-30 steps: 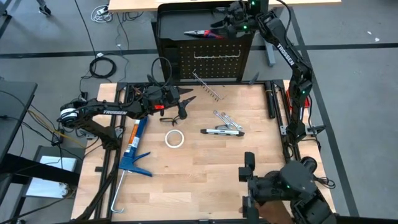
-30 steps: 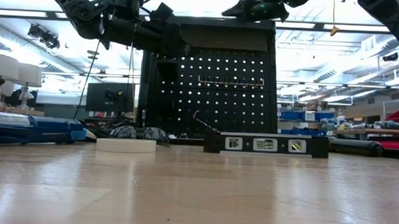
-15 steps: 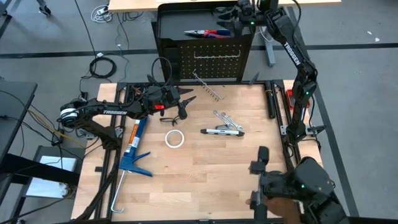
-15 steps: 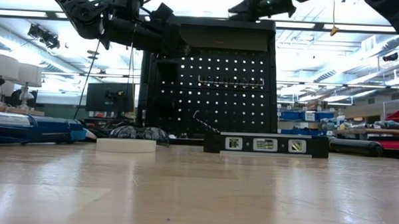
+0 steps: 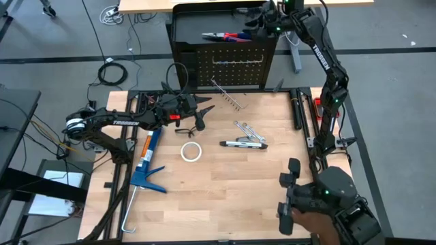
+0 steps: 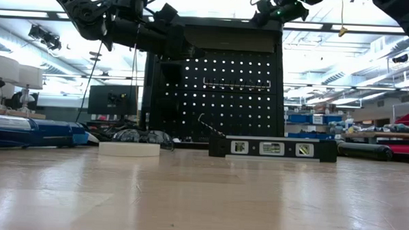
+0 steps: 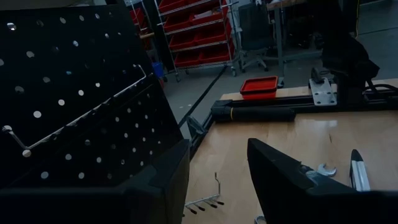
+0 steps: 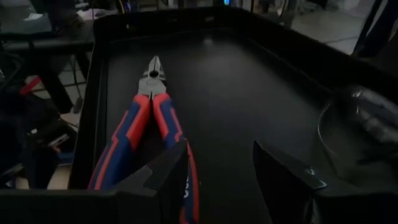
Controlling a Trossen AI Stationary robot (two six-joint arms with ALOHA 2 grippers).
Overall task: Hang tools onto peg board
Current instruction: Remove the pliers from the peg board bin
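Note:
The black peg board (image 5: 235, 64) stands at the table's far edge, with its tray top (image 5: 191, 24) above it. The red-and-blue pliers (image 5: 226, 35) lie flat in the tray and also show in the right wrist view (image 8: 140, 134). My right gripper (image 5: 261, 25) hovers open over the tray's right part, beside the pliers' handle ends, which its finger partly hides (image 8: 217, 180). A clear-lensed thing (image 8: 357, 121), perhaps safety glasses, lies in the tray too. My left gripper (image 5: 203, 116) is open and empty above the table's far left (image 7: 217, 180). Two wrenches (image 5: 245, 129) and the black-and-silver bar (image 5: 243, 143) lie on the table.
A white tape roll (image 5: 191, 151) and a blue caulking gun (image 5: 145, 163) lie at the table's left. A wire hook rack (image 5: 228, 96) lies at the peg board's foot. A dark machine (image 5: 327, 197) stands at the near right corner.
My right gripper has drawn away from the pliers' handles toward the tray's right side. The pliers stay lying in the tray. The dark machine at the near right corner has shifted to the right.

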